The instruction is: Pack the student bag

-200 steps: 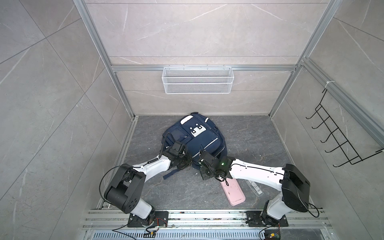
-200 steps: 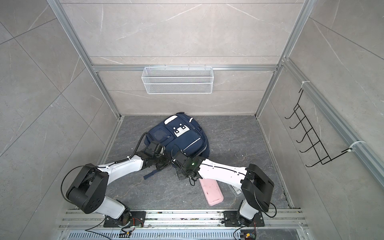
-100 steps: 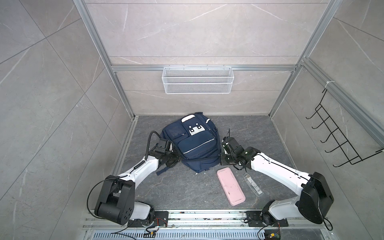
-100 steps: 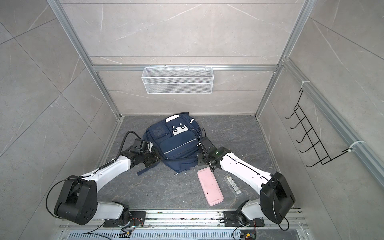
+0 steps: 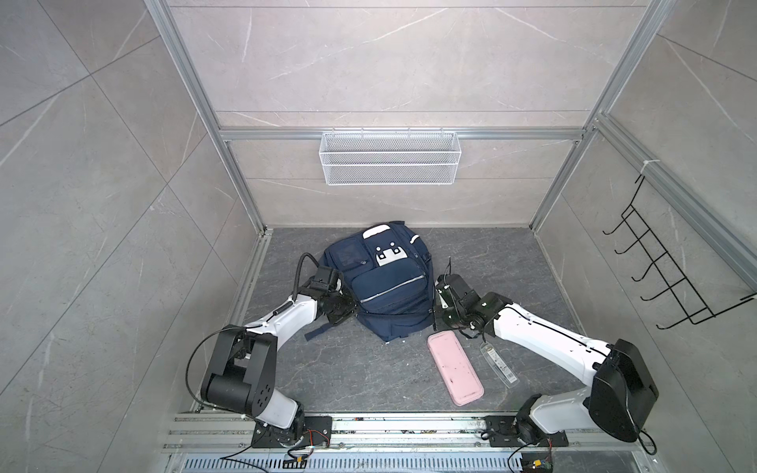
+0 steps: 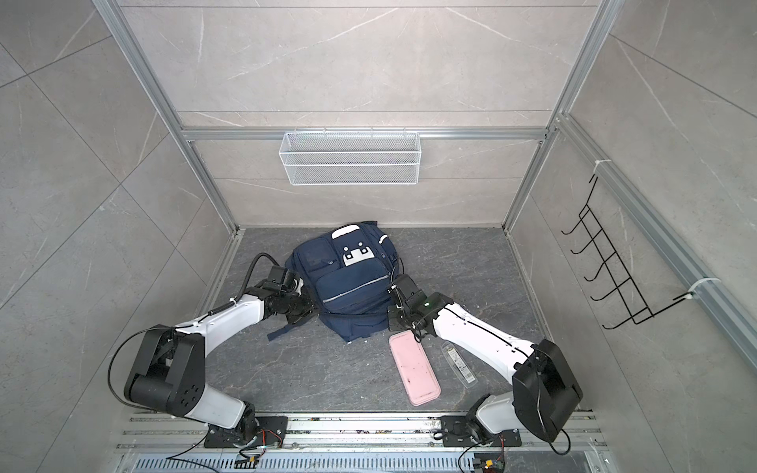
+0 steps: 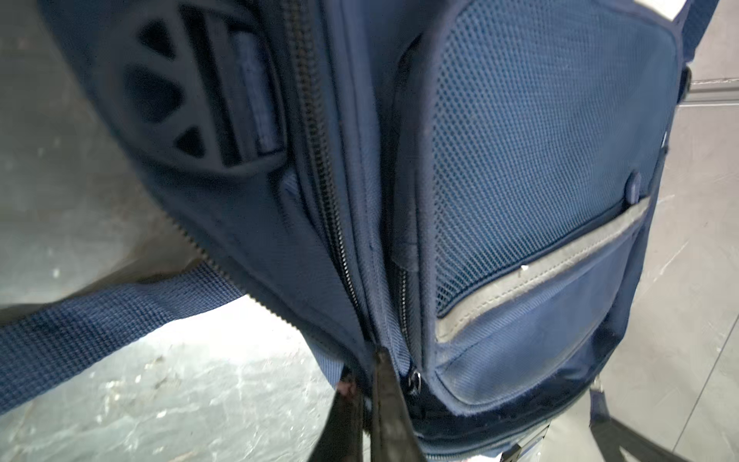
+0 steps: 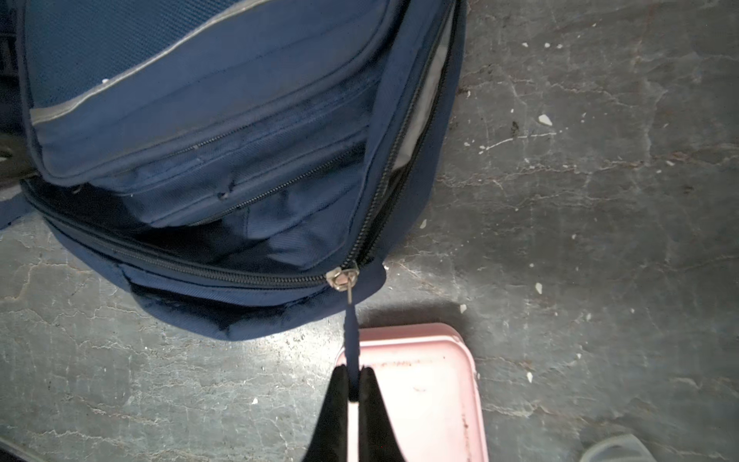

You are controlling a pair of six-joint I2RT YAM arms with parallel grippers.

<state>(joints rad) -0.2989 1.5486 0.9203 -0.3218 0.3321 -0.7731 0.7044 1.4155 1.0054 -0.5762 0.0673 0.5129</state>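
- The left arm (image 5: 282,319) and the right arm (image 5: 545,336) have swung apart. A moment ago their ends were close together at the near edge of the bag, and the right arm lay over the pink case. Now there is one arm on each side of the bag.
- The student bag (image 5: 389,286) lies on the grey floor (image 5: 348,368) in the middle of both top views, with its front pockets up. It has stayed in about the same spot.
- The pink case (image 5: 454,368) lies to the lower right of the bag, just beside its near corner. Nothing covers it now. It is not in the bag yet.
- The clear packet (image 5: 497,362) lies just to the right of the pink case. It is still out too.
- The left gripper (image 7: 368,384) is closed tight at the left side of the bag. At the bottom of its wrist view, its tips press into a seam next to a zip. It may be pinching the cloth, but I cannot tell for sure.
- The right gripper (image 8: 354,376) is closed tight on the blue pull cord (image 8: 352,332), at the bottom middle of its wrist view.
- The zip slider (image 8: 342,278) sits at the corner of the bag. Toward the upper right of that view the zip gapes and the whitish lining (image 8: 428,92) shows. Toward the left the zip is shut.
- I think the bag is only partly open. The gap looks too small for the pink case, so more unzipping is likely needed before anything goes in.
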